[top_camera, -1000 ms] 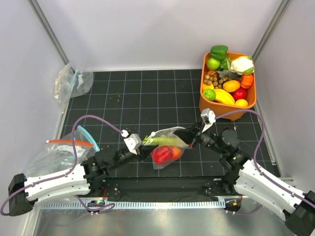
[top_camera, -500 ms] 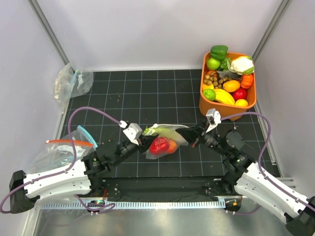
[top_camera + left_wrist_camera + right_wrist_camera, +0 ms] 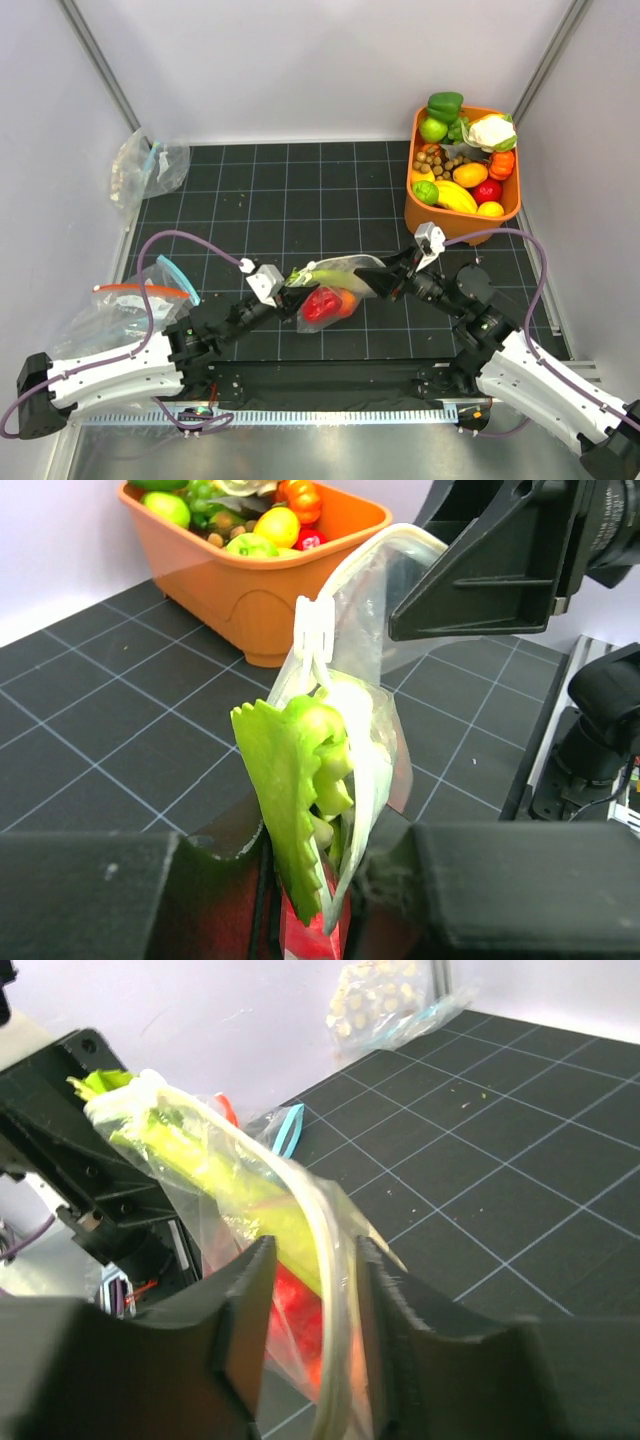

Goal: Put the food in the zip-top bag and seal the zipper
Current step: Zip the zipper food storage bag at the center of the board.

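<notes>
zip-top bag (image 3: 350,268): hangs mid-air, celery (image 3: 295,780) leaf out its mouth.
left gripper (image 3: 290,297): clamped on bag end.
right gripper (image 3: 310,1260): jaws apart around zipper (image 3: 335,1290), holding nothing.
risk: leaf may jam zipper; bag could sag.

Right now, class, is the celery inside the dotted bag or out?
Mostly in: the celery lies behind the bag plastic, but its leafy end seems to poke out.

Bag (image 3: 340,270) mid-table, between left gripper (image 3: 290,297) at its left end and right gripper (image 3: 380,283) at its right end. Celery (image 3: 325,272) and toy vegetables (image 3: 322,303) inside. Bin (image 3: 440,225) rear right, produce (image 3: 470,175) in it. Second bag (image 3: 150,165) rear left; third bag (image 3: 125,305) left, beside left arm.
</notes>
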Controlling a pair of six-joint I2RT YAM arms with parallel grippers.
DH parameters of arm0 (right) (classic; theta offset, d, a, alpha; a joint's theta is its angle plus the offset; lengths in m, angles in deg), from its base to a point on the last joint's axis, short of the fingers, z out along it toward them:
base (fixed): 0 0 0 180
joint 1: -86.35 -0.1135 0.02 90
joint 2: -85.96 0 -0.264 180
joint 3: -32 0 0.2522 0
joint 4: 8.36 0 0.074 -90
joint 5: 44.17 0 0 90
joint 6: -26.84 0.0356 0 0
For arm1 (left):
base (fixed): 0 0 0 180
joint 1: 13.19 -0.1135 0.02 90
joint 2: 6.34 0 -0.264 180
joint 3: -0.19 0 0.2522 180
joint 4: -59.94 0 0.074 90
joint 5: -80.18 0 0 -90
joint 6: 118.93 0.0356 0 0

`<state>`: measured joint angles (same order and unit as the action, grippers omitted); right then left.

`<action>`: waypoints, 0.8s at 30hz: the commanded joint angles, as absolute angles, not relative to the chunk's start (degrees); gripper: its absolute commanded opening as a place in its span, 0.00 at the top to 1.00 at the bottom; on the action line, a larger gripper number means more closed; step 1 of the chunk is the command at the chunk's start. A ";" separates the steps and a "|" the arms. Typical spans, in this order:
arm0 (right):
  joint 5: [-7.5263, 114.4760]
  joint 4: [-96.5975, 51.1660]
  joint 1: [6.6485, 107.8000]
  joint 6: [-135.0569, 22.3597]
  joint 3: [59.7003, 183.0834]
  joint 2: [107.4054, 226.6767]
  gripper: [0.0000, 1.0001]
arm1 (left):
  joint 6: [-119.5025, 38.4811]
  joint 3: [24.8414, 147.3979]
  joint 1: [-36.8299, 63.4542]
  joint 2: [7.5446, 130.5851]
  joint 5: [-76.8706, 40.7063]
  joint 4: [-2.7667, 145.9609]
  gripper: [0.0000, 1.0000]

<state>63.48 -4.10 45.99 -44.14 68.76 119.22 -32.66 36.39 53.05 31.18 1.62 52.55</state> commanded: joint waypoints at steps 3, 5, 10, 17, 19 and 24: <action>72.36 -2.25 46.01 -47.69 73.26 118.57 0.48 | -31.13 37.94 52.73 29.43 -4.10 50.31 1.00; 75.00 -3.83 46.01 -49.01 74.58 118.04 0.44 | -30.78 39.43 52.73 29.52 -5.77 52.94 1.00; 72.65 -9.11 46.01 -52.70 75.73 115.23 0.36 | -30.34 41.81 52.82 30.83 -9.56 56.73 1.00; 64.65 -12.01 46.10 -54.90 74.77 108.64 0.17 | -30.34 43.04 52.73 30.23 -10.53 60.16 1.00; 63.50 -11.84 46.01 -55.16 74.32 106.27 0.14 | -30.43 42.69 52.73 28.73 -10.26 60.34 1.00; 69.99 -12.62 46.01 -55.96 75.55 107.92 0.18 | -30.16 42.95 52.73 28.63 -11.66 61.57 1.00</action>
